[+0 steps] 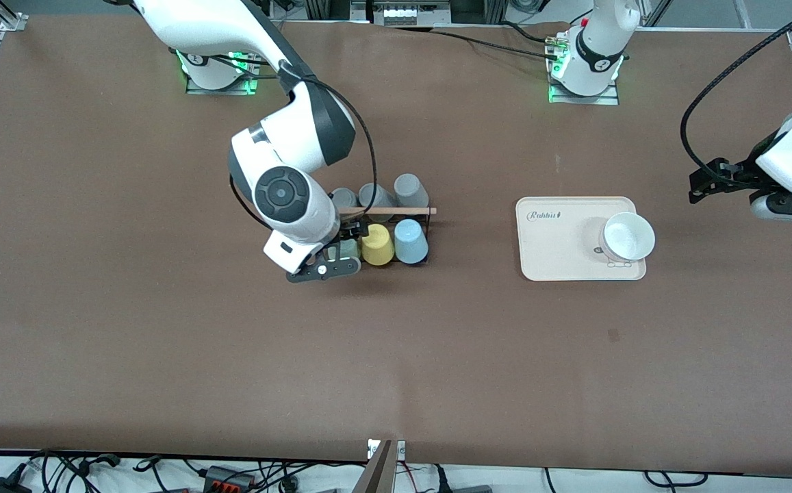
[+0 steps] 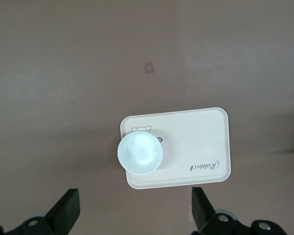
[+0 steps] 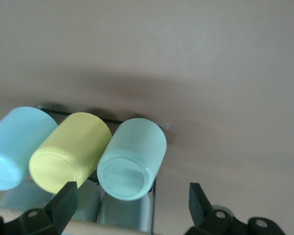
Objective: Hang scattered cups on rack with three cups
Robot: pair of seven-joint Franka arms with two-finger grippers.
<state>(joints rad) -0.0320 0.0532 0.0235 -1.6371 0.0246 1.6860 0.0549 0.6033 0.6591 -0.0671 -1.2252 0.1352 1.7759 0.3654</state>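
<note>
Now, green cup (image 3: 132, 159): light, slick plastic, on rack (image 1: 396, 212); hold by its sidewall.
Right gripper (image 1: 324, 267): over it, fingers apart.
Left gripper (image 2: 134, 213): waiting above tray (image 2: 206, 142), fingers apart.

Brown table (image 1: 163, 342) with a rack and a tray

The black wire rack (image 1: 423, 236) stands toward the right arm's end; the beige tray (image 1: 553, 253) lies well apart, toward the left arm's end. Both arm bases sit along its edge.
</note>
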